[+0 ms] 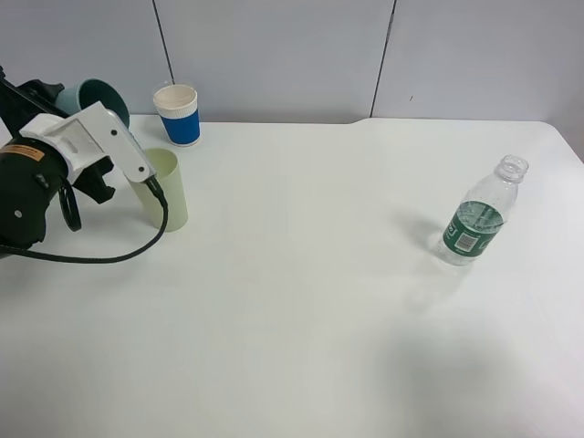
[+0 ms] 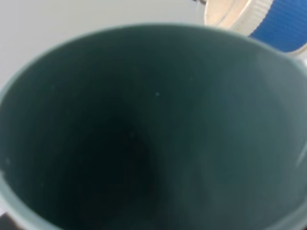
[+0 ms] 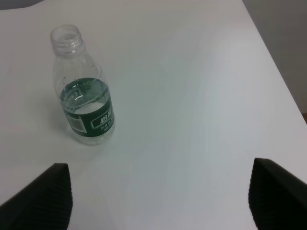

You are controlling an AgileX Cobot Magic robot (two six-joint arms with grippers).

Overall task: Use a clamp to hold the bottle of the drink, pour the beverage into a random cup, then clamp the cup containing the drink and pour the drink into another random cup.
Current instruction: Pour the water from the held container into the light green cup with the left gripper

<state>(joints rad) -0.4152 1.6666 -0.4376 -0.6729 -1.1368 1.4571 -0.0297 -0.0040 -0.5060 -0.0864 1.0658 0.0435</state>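
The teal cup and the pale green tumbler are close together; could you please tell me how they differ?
Colour: the teal cup is dark blue-green, the tumbler pale yellow-green. Pose: the teal cup is tipped with its mouth sideways, held up by the left arm; the tumbler stands upright on the table. View: the teal cup's inside is visible, while the arm partly hides the tumbler. Both are plain, open-topped cups.
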